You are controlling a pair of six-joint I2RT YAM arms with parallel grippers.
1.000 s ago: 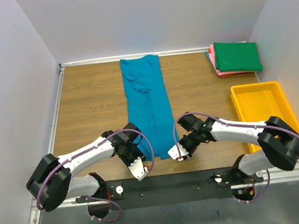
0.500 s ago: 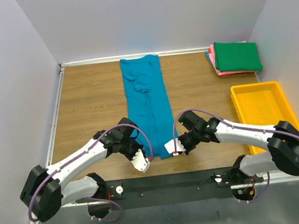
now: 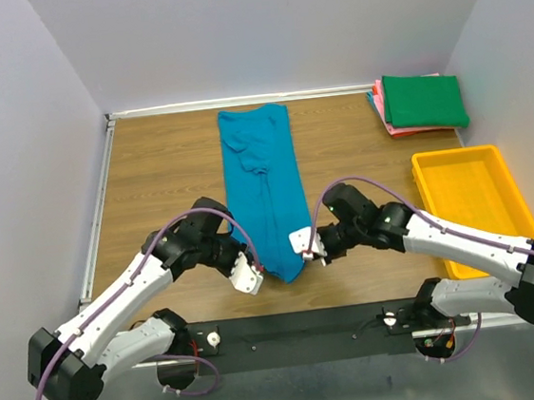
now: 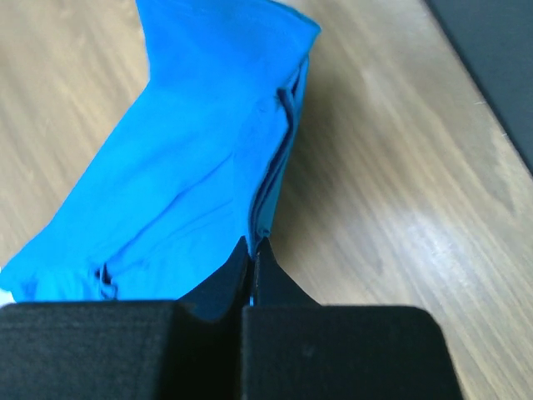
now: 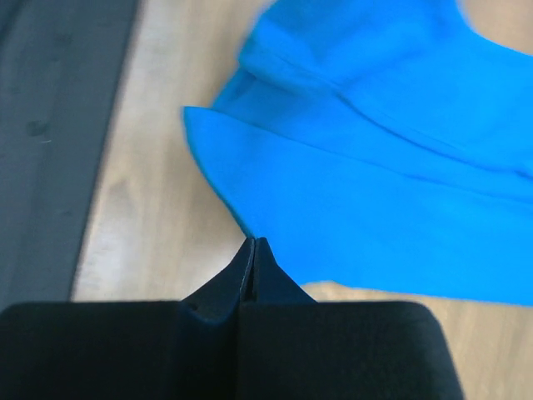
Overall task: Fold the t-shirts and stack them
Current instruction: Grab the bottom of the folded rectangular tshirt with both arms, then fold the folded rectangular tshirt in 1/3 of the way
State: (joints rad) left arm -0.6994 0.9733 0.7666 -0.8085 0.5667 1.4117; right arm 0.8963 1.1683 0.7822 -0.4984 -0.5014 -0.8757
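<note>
A teal-blue t-shirt [image 3: 264, 186], folded into a long narrow strip, lies down the middle of the table from the back edge toward me. My left gripper [image 3: 255, 266] is shut on its near left corner [image 4: 258, 225]. My right gripper [image 3: 306, 245] is shut on its near right corner [image 5: 250, 218]. Both hold the near end raised off the wood. A folded dark green t-shirt [image 3: 423, 100] lies on folded pink t-shirts [image 3: 395, 127] at the back right.
A yellow plastic tray [image 3: 434, 179] sits at the right edge of the wooden table [image 3: 160, 178]. A black rail [image 3: 300, 328] runs along the near edge. Grey walls close in the table at the back and sides.
Both grippers have closed on the near corners of the teal-blue shirt and moved away from me, lifting its near end off the table.
</note>
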